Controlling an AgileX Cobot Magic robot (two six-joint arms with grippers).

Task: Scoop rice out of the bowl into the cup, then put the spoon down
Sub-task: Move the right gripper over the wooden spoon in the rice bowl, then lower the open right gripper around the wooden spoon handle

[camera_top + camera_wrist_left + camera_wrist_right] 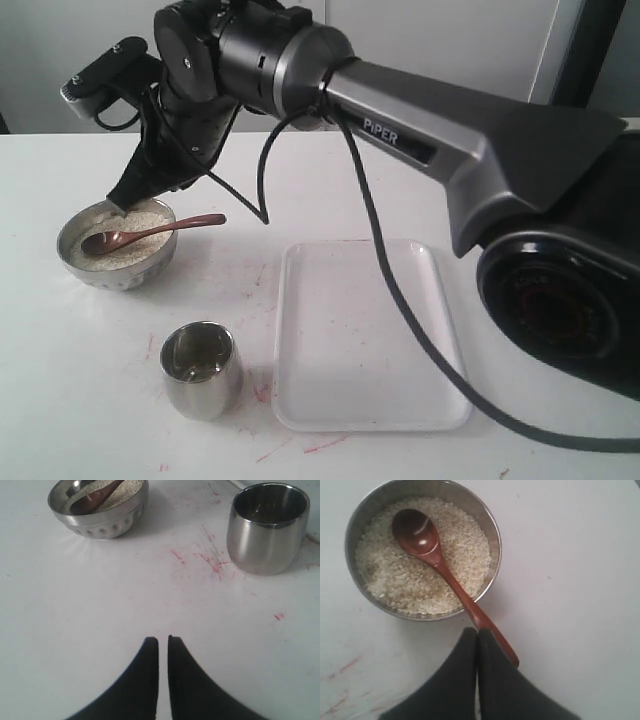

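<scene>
The steel bowl (112, 274) sits at the left, holding pale rice (135, 252). The reddish-brown spoon (150, 232) lies in it, head on the rice and handle sticking out over the rim to the right. My right gripper (125, 203) reaches across and hangs shut over the bowl's far rim, holding nothing. In the right wrist view its tips (477, 631) overlap the spoon (427, 545) handle just outside the bowl (492, 535). The steel cup (200, 370) stands upright in front of the bowl. My left gripper (159, 640) hovers slightly open over bare table, away from the bowl (100, 522) and cup (267, 530).
A white rectangular tray (365, 340) lies right of the cup. The right arm's black cable (400, 300) droops across the tray. Red marks (212, 562) stain the white table between the bowl and cup.
</scene>
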